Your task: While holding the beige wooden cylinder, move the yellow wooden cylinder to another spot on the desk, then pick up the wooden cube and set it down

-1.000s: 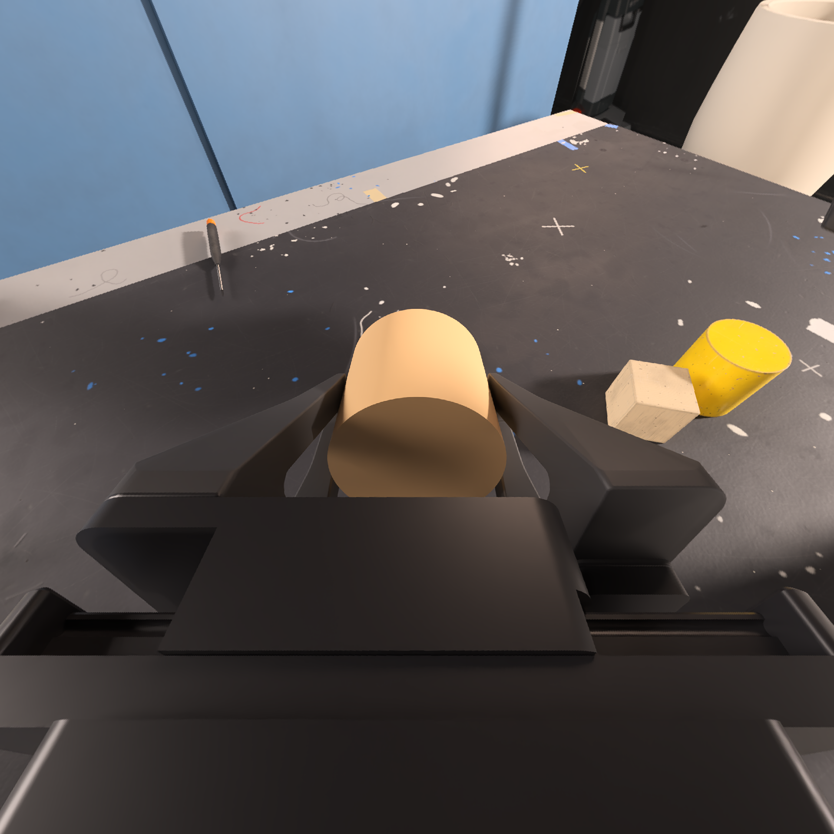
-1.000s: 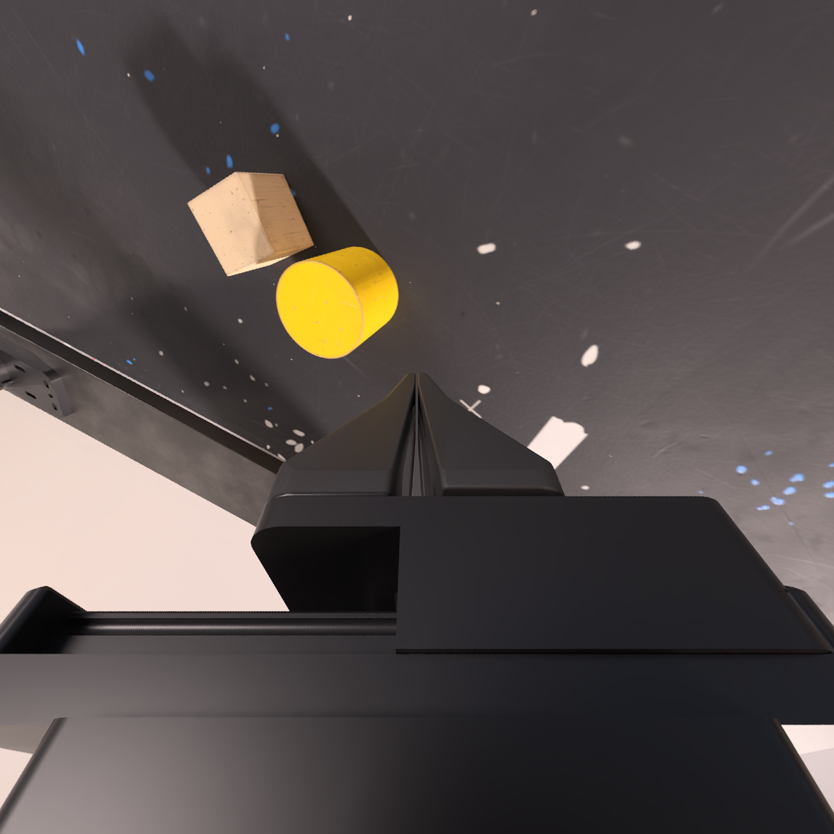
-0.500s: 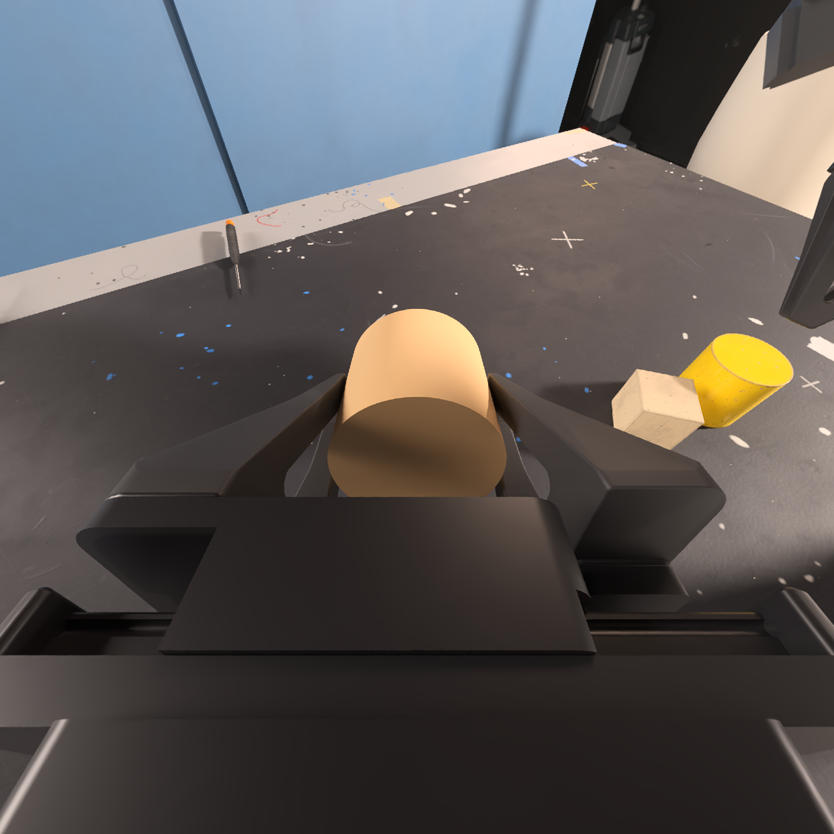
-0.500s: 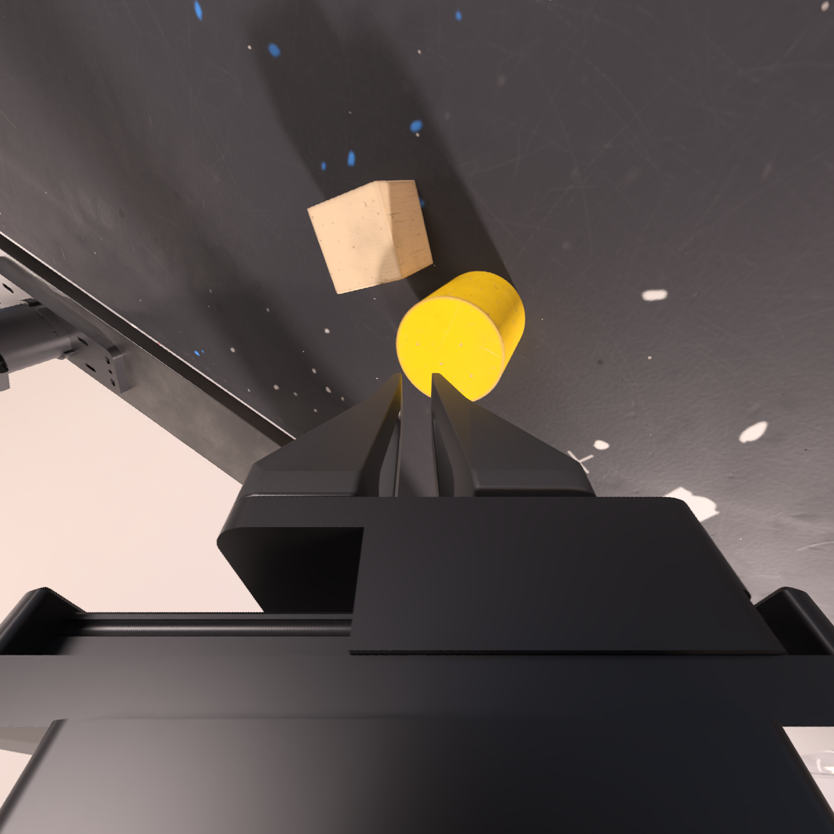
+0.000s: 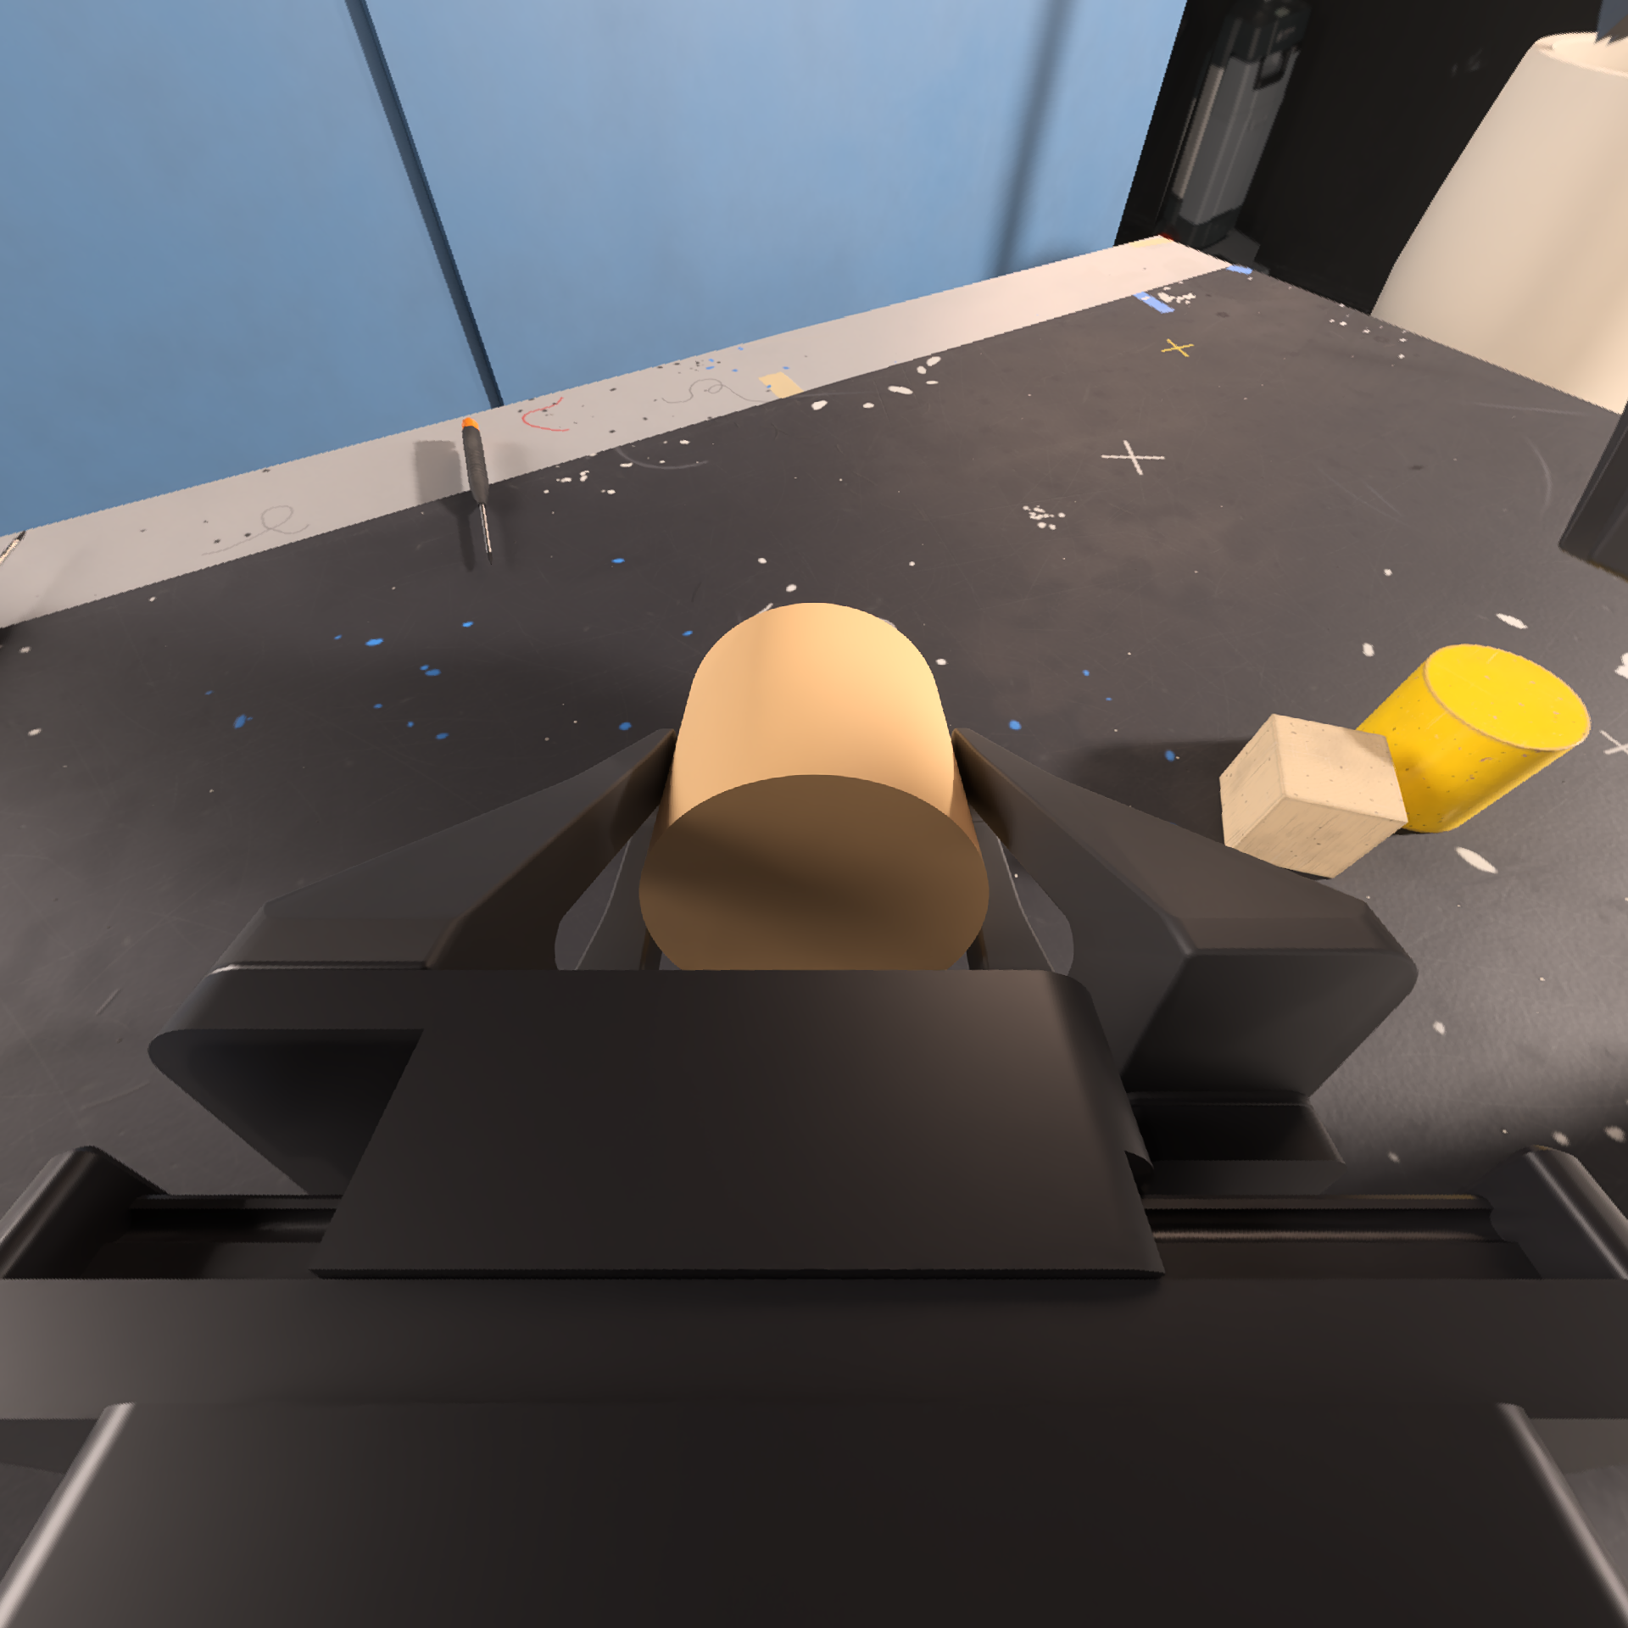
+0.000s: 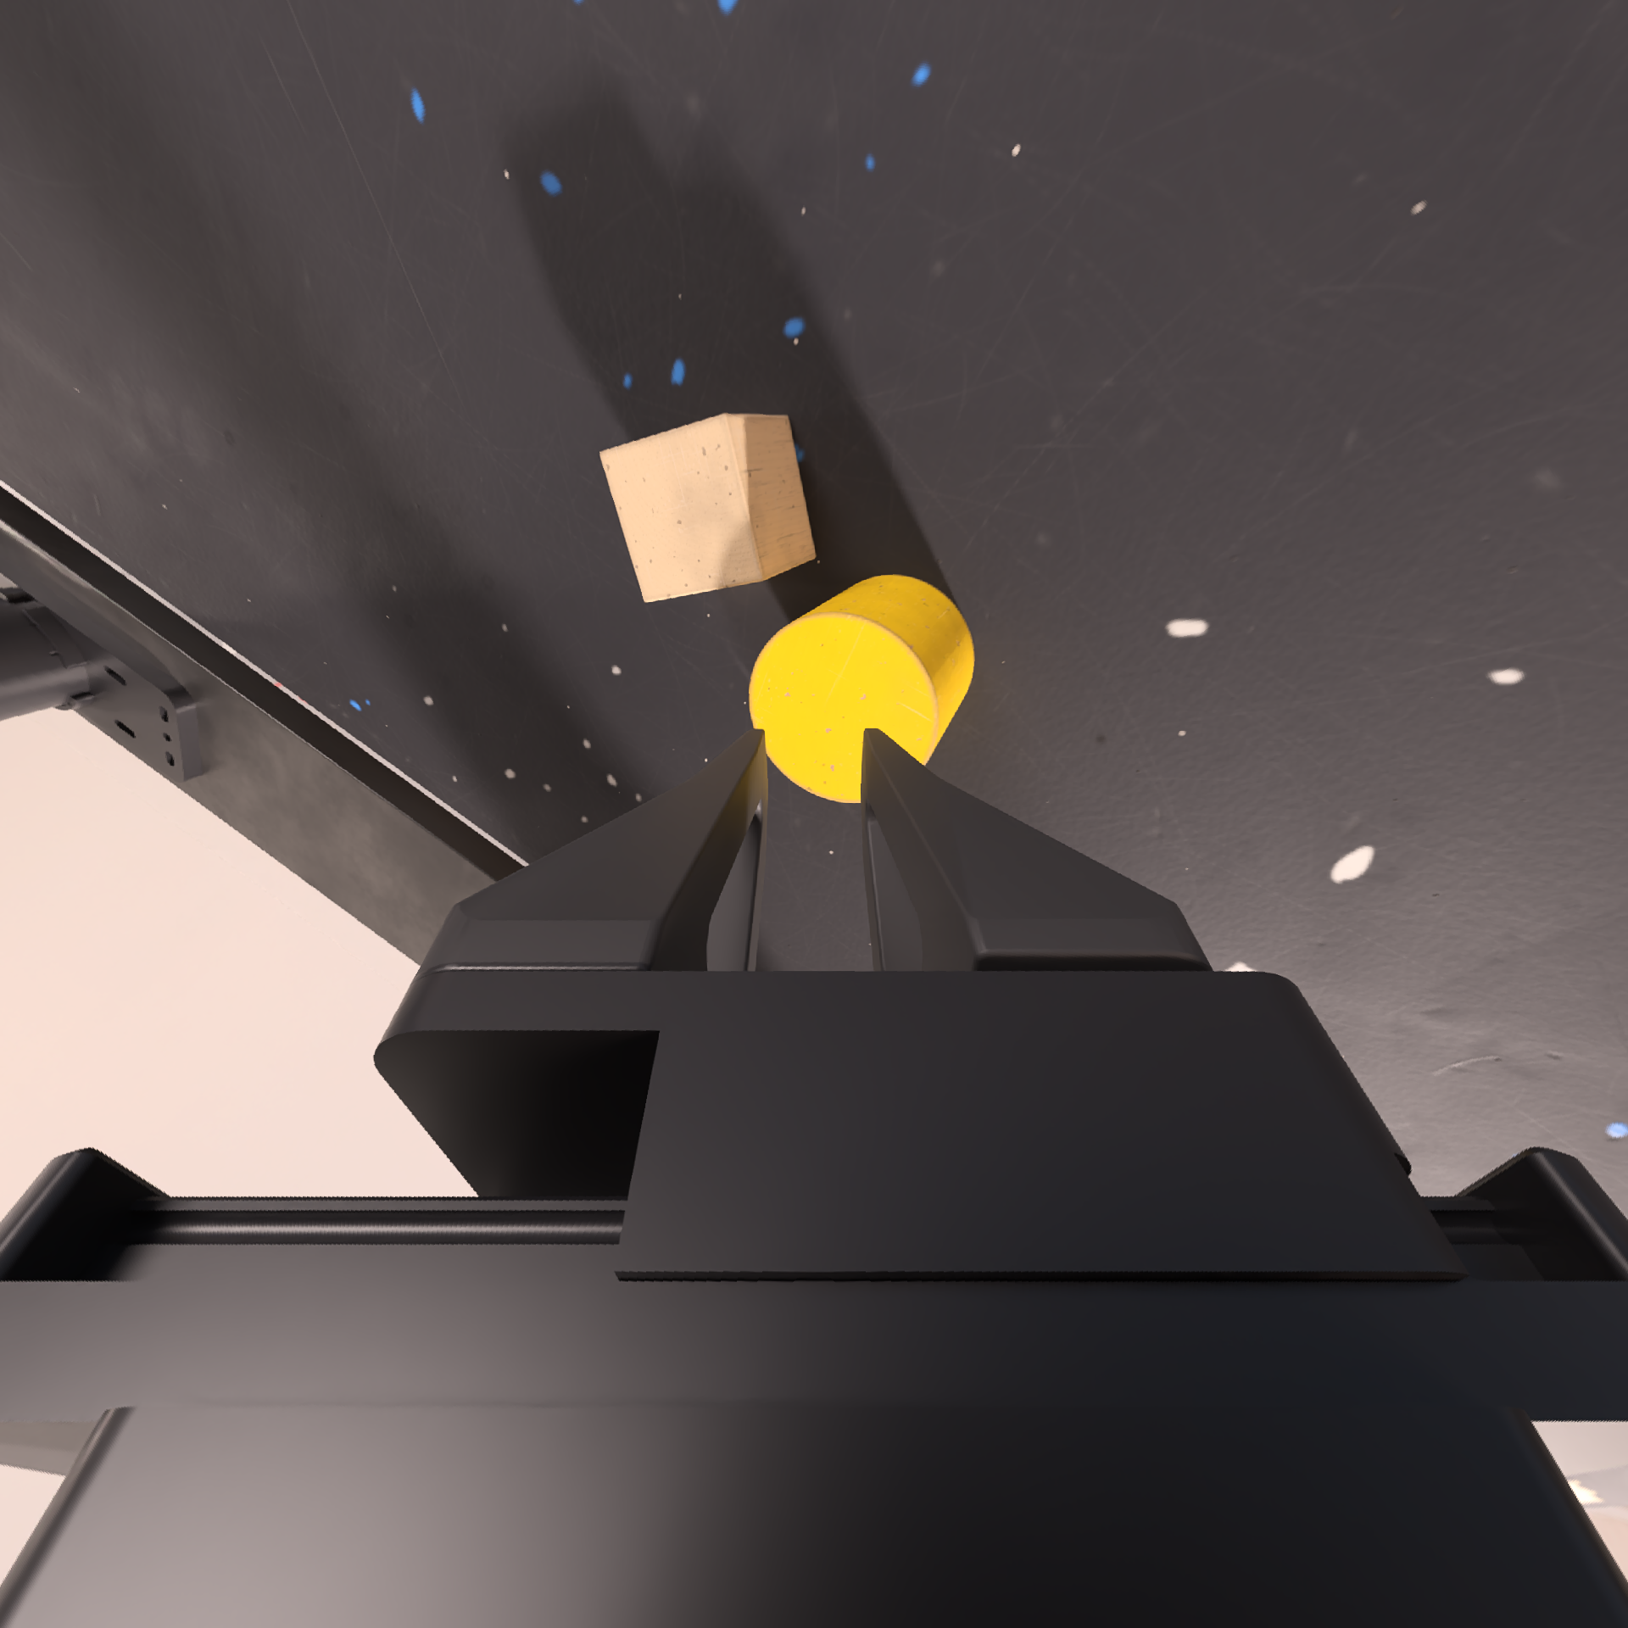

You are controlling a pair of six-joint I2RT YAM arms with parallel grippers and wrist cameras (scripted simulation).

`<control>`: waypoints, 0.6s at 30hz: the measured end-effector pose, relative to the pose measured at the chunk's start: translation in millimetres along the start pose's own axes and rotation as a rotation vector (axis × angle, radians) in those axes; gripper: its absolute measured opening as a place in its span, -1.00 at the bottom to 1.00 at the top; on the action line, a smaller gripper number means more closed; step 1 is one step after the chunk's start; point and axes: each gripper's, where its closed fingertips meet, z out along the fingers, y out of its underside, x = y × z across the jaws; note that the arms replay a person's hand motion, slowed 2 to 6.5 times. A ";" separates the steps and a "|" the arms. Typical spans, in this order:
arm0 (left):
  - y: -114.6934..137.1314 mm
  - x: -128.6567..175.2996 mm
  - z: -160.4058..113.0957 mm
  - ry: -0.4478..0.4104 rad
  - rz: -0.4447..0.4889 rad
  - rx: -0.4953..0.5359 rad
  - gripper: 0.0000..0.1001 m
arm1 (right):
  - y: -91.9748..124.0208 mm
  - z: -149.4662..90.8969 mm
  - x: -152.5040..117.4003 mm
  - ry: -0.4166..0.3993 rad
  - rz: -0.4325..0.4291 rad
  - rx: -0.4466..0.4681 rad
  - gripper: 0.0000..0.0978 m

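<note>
My left gripper [image 5: 815,740] is shut on the beige wooden cylinder [image 5: 815,775] and holds it above the dark desk. The yellow wooden cylinder [image 5: 1480,731] stands upright at the right, close to the pale wooden cube [image 5: 1308,793] beside it. In the right wrist view my right gripper [image 6: 815,736] is partly open, its fingertips just short of the yellow cylinder's round end [image 6: 846,696]. The cube [image 6: 709,506] sits just beyond the cylinder. The right gripper is empty.
A small screwdriver [image 5: 476,480] with an orange tip lies at the desk's far pale edge [image 5: 793,370]. A blue wall stands behind. A white rounded object [image 5: 1533,220] stands at the far right corner. The desk's side edge [image 6: 264,687] runs left of the cube.
My right gripper has moved toward the yellow cylinder and opened from shut to a narrow gap. My left gripper has kept its hold on the beige cylinder and lifted slightly.
</note>
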 end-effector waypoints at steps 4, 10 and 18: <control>-0.9 -0.2 0.3 -0.001 0.008 0.005 0.02 | -4.3 -13.0 4.7 -0.019 -0.013 0.072 -0.63; -1.2 -0.7 1.6 -0.002 0.024 0.010 0.02 | -7.9 -33.8 7.6 -0.065 -0.060 0.203 -0.63; -0.4 2.5 5.4 0.000 0.074 0.020 0.02 | -7.1 -58.2 8.7 -0.122 -0.155 0.394 -0.63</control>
